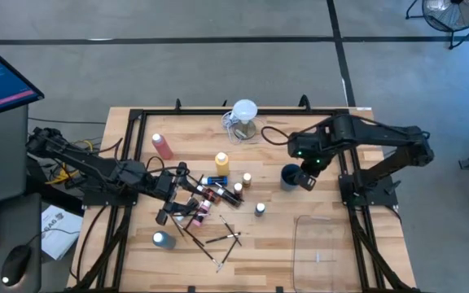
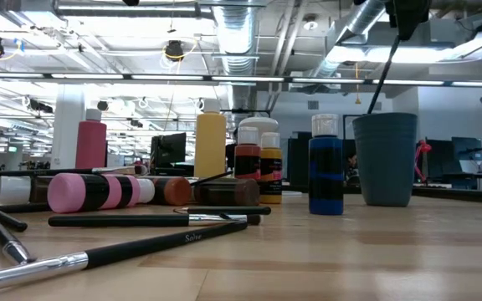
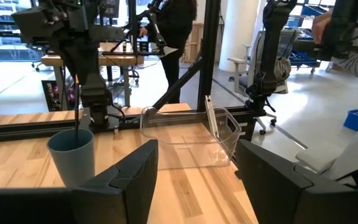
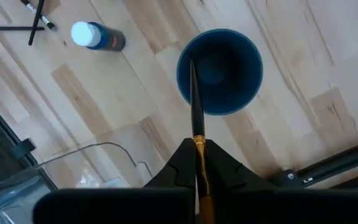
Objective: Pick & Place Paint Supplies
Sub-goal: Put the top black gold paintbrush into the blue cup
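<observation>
My right gripper [image 4: 199, 163] points down over a dark blue cup [image 4: 219, 71] standing at the table's middle right [image 1: 290, 175], and it is shut on a thin dark paintbrush [image 2: 383, 75]. My left gripper [image 3: 197, 180] stands open and level above a pile of small paint bottles [image 1: 210, 194], with nothing between its fingers. A yellow bottle [image 1: 221, 163] and a pink one [image 1: 163, 146] stand upright behind the pile. Loose brushes [image 1: 218, 240] lie flat on the wood near the front. My right gripper pinches the paintbrush between its two fingers at a gold-coloured stretch [image 4: 199, 148] near the brush's upper end. The fingers come from above, pointing down. The brush hangs nearly upright and slightly tilted below them, its dark lower end [image 4: 191, 65] at the mouth of the cup.
A small lamp with a white round top [image 1: 243, 118] stands at the far edge. A clear plastic bin [image 1: 324, 244] sits at the near right. A blue white-capped bottle [image 4: 98, 36] stands between cup and brushes. Black frame rails [image 1: 129, 163] run along the table's sides.
</observation>
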Controlling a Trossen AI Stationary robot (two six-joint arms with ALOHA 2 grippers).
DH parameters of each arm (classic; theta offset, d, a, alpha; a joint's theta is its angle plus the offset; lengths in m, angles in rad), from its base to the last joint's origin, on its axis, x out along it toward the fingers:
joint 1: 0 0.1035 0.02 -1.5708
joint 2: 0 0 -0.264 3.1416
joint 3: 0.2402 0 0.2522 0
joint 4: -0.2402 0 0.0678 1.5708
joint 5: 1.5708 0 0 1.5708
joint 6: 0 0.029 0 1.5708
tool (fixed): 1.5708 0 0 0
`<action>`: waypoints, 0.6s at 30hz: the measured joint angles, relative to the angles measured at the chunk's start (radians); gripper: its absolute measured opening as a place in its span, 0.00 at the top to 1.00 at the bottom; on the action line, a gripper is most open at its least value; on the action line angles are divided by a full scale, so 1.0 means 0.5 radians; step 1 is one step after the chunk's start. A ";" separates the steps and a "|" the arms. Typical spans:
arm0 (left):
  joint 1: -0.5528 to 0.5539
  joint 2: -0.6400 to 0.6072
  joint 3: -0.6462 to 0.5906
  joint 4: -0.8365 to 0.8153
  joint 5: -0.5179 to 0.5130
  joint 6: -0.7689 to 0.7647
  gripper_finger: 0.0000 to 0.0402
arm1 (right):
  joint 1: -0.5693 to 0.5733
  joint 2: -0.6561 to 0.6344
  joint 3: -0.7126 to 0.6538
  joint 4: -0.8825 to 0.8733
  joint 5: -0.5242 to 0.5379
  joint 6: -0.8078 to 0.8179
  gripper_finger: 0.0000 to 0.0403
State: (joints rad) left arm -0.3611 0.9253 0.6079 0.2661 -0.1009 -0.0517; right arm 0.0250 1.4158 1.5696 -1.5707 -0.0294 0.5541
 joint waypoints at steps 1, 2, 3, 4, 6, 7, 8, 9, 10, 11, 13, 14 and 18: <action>0.000 0.000 0.000 -0.001 0.000 0.000 0.49 | 0.000 -0.003 0.000 -0.001 0.000 0.001 1.00; 0.000 0.000 0.000 -0.001 0.001 0.000 0.49 | 0.000 -0.009 0.000 0.000 0.001 0.003 1.00; 0.000 0.000 0.000 -0.001 0.001 0.000 0.49 | 0.001 -0.016 0.000 0.001 0.002 0.008 1.00; 0.000 0.000 0.000 -0.001 0.001 0.001 0.49 | 0.001 -0.023 0.000 0.000 0.002 0.013 1.00; 0.001 0.000 0.000 -0.001 0.001 0.002 0.49 | -0.002 -0.036 0.001 -0.001 0.007 0.028 1.00; 0.001 0.000 0.000 -0.001 0.001 0.002 0.49 | -0.005 -0.048 0.001 0.002 0.009 0.031 1.00; 0.001 0.000 0.000 0.001 0.001 0.002 0.49 | -0.013 -0.057 0.001 0.000 0.009 0.031 1.00; 0.001 0.000 0.000 0.003 0.001 0.002 0.49 | -0.018 -0.059 0.004 -0.007 0.009 0.031 1.00; 0.001 0.000 0.000 0.001 0.001 0.002 0.49 | -0.026 -0.056 0.004 -0.005 0.013 0.030 1.00; 0.001 0.000 0.000 0.000 0.001 0.002 0.49 | -0.039 -0.047 0.003 -0.003 0.022 0.025 1.00; 0.001 0.000 0.000 0.003 0.001 -0.005 0.49 | -0.069 -0.040 0.001 0.005 0.027 0.014 1.00; 0.001 0.000 0.000 0.001 0.001 -0.006 0.49 | -0.085 -0.036 0.002 -0.002 0.030 0.003 1.00; -0.010 0.000 0.000 0.000 0.002 -0.011 0.49 | -0.149 0.001 -0.010 0.005 0.029 -0.027 1.00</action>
State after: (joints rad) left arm -0.3661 0.9253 0.6079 0.2661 -0.1001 -0.0570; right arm -0.0493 1.4163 1.5644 -1.5684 -0.0151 0.5405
